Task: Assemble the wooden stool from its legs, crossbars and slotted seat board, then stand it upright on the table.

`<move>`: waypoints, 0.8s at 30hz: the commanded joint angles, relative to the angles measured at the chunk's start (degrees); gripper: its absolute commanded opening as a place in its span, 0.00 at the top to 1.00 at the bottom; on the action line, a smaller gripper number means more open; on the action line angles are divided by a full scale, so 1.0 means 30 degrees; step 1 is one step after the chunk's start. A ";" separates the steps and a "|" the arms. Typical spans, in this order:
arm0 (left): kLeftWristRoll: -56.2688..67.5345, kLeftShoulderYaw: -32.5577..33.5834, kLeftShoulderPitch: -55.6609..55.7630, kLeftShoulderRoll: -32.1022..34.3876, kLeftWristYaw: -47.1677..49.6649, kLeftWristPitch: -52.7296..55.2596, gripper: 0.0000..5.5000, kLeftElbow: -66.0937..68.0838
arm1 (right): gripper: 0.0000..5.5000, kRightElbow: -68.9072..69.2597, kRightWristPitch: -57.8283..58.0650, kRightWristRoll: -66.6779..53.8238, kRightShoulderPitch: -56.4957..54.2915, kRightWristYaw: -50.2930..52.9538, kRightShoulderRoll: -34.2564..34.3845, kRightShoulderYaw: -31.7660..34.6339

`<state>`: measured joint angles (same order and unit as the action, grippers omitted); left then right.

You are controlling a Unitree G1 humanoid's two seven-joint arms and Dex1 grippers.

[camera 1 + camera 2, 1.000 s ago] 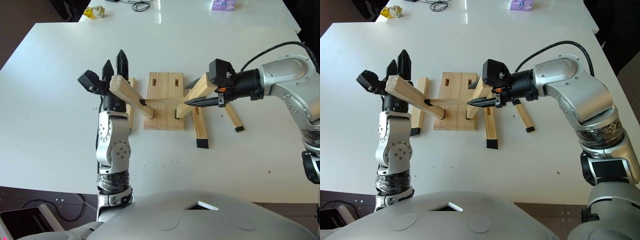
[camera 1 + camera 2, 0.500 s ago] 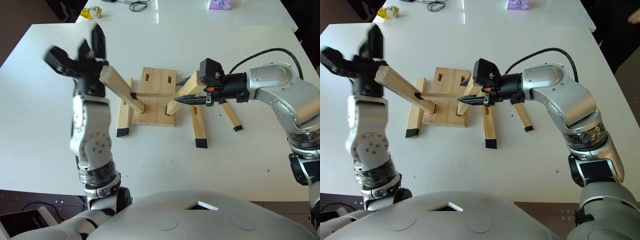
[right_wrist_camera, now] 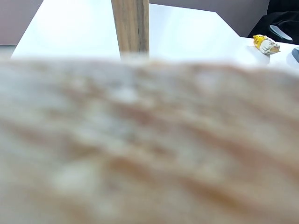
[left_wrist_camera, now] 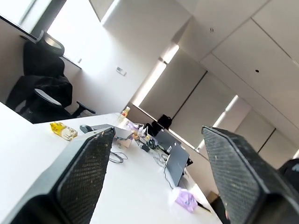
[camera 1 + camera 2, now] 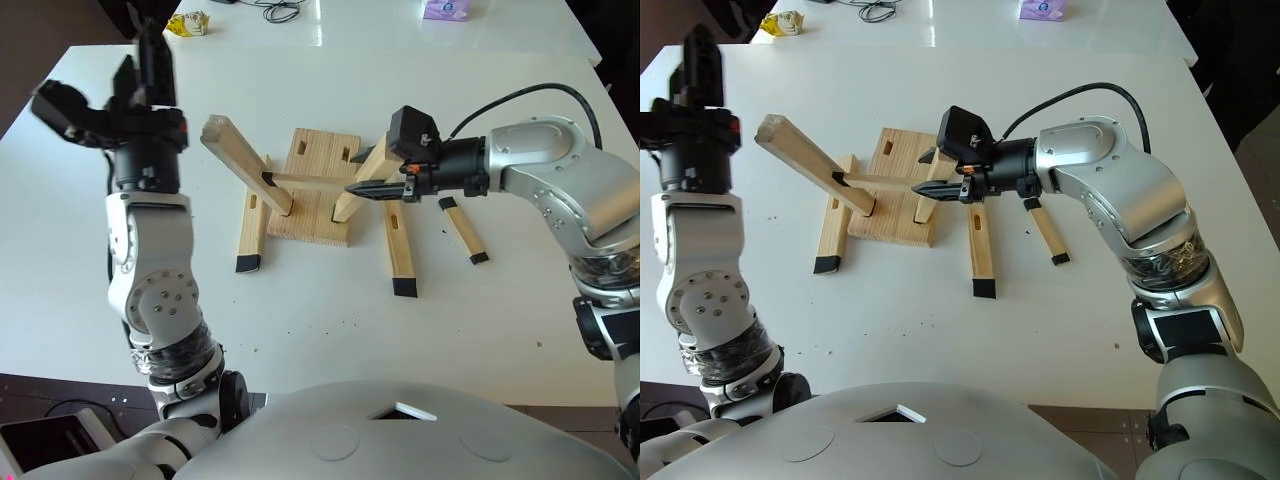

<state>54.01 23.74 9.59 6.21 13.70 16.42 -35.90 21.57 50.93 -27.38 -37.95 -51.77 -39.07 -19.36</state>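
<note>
Head view: the left gripper (image 5: 105, 85) hangs high over the left side of the table (image 5: 80, 260). Its jaws are spread wide and empty, well apart from the stool parts. The right gripper (image 5: 372, 190) is clamped on one leg (image 5: 347, 203) standing on the seat board (image 5: 325, 150). A crossbar (image 5: 305, 181) joins it to a tilted leg (image 5: 235, 160). Left wrist view: fingers (image 4: 88, 182) splayed against the room behind. Right wrist view: blurred wood right up close, the tilted leg beyond.

One seat board (image 5: 316, 212), four legs (image 5: 250, 226), one crossbar (image 5: 305, 181), one shorter loose bar (image 5: 463, 230)
</note>
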 commanded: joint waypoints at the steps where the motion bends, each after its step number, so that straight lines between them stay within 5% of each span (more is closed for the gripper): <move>1: 0.2910 0.3518 0.1056 0.1285 0.0668 -0.1639 0.37 0.0263 | 0.63 -0.1277 0.1021 0.0469 0.0593 -0.0998 -0.1413 -0.0637; 5: 0.2896 0.3402 0.0834 0.2847 0.1061 -0.0771 0.37 0.0018 | 0.63 -0.1056 0.0793 0.0156 0.0513 -0.2321 -0.2597 -0.0193; 13: -0.2548 -0.8846 0.0421 0.1890 0.0803 0.3190 0.37 -0.3956 | 0.63 -0.1643 0.0221 0.0769 0.0596 -0.2958 -0.2518 -0.1080; 24: -0.4784 -1.3372 0.0639 0.0787 0.0405 0.6345 0.37 -0.2288 | 0.63 -0.1387 0.0098 0.1103 0.2029 -0.1691 -0.1561 -0.1596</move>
<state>41.91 -14.30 11.04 8.70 15.75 33.28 -45.70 19.55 47.66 -26.69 -37.34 -58.03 -44.62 -18.46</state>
